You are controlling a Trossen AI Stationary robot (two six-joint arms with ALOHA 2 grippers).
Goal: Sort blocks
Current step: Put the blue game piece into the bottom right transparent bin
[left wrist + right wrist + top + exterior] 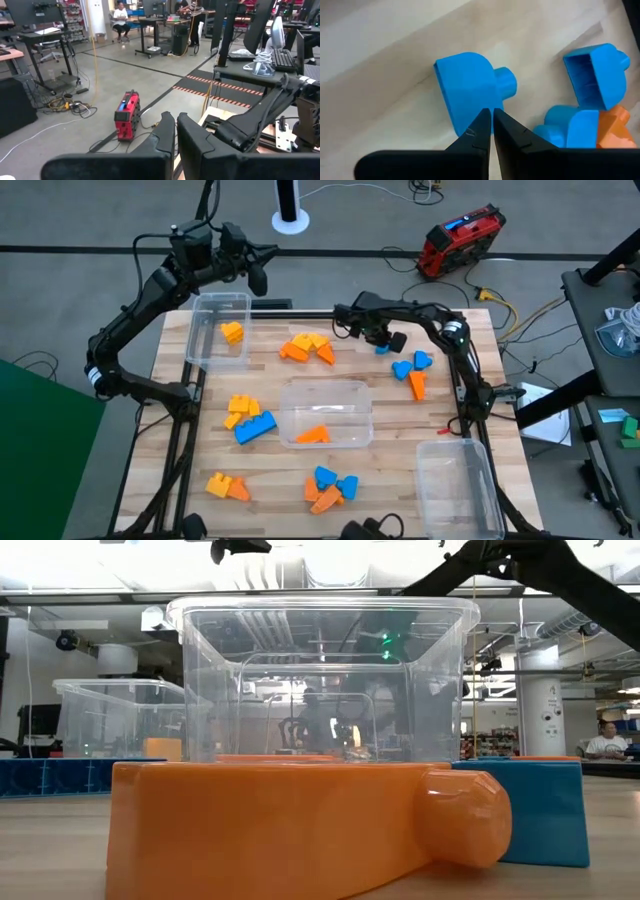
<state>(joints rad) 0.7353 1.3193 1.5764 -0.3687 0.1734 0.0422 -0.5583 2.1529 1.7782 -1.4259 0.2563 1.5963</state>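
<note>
Blocks lie in loose groups on the wooden table (200,450): orange and yellow ones (307,348) at the far middle, blue and orange ones (412,370) at the right, yellow and blue ones (248,418) at the left, and more (330,488) near the front. My right gripper (388,340) is shut just above a single blue rounded block (470,90), which lies on the table. My left gripper (256,272) is shut and held up beyond the table's far left corner, over no block. My right gripper points down at the blue block's near edge (475,117) with its fingers shut. I cannot tell whether the fingertips touch the block. The block lies flat on the table.
Three clear bins stand on the table: one at the far left (205,330) holds a yellow block (232,332), one in the middle (350,395) holds an orange block (313,434), and one is at the near right (457,485). A red device (458,242) lies on the floor beyond.
</note>
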